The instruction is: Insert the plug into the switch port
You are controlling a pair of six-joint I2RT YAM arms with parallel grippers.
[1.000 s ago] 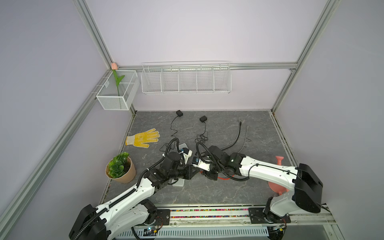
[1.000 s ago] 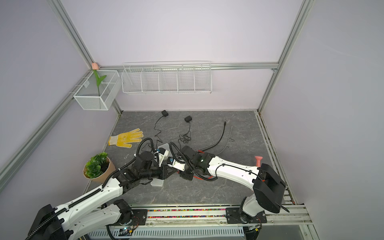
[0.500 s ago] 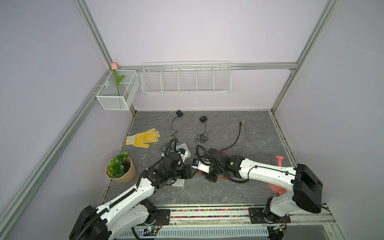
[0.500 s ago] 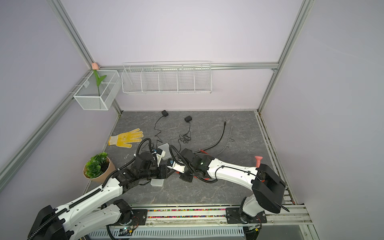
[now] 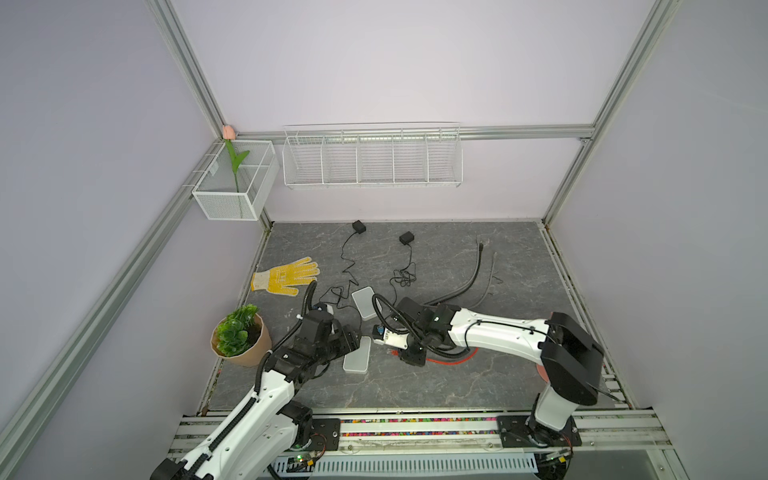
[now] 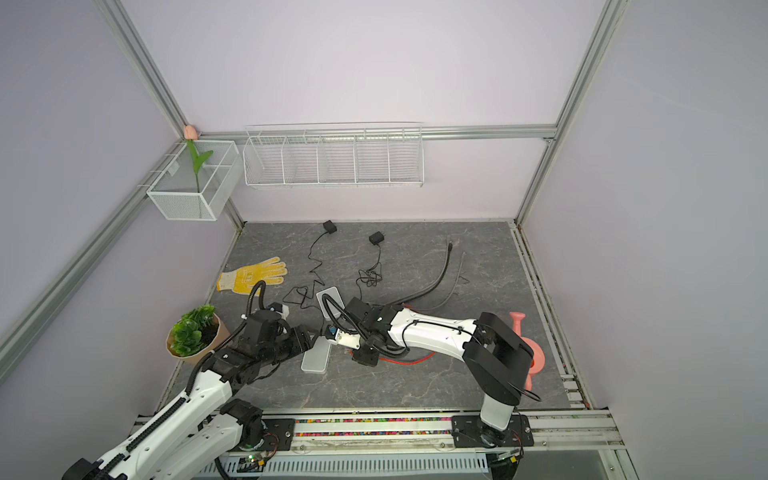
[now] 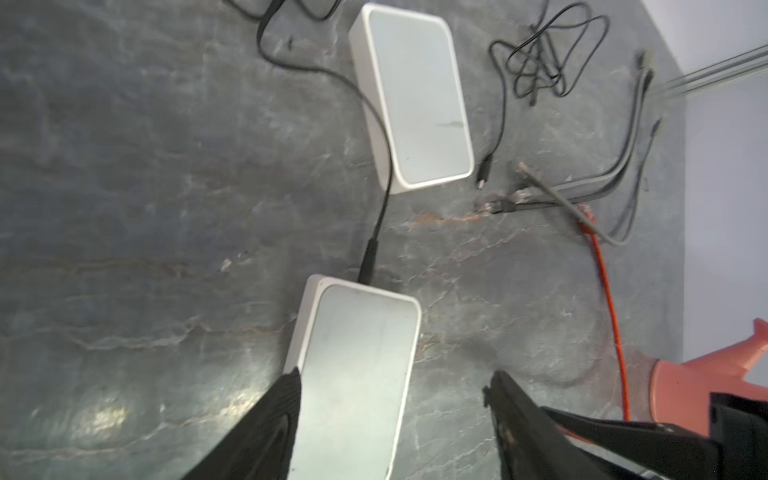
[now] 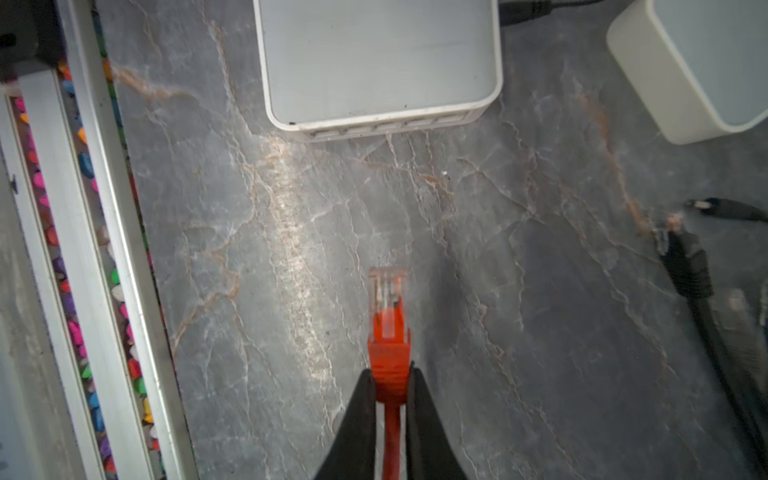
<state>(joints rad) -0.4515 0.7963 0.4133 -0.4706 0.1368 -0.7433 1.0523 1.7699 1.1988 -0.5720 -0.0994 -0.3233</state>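
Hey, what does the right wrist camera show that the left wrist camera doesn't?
Only the right wrist view: the orange plug pinched in the right gripper, pointing toward the port row, apart from it. Only the left wrist view: the open left gripper and the pink watering can. Both: the cabled switch, the other switch and the grey table.

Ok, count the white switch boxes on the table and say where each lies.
2. The near switch box lies front-left of centre; the far switch box sits just behind it. The arms might hide more.
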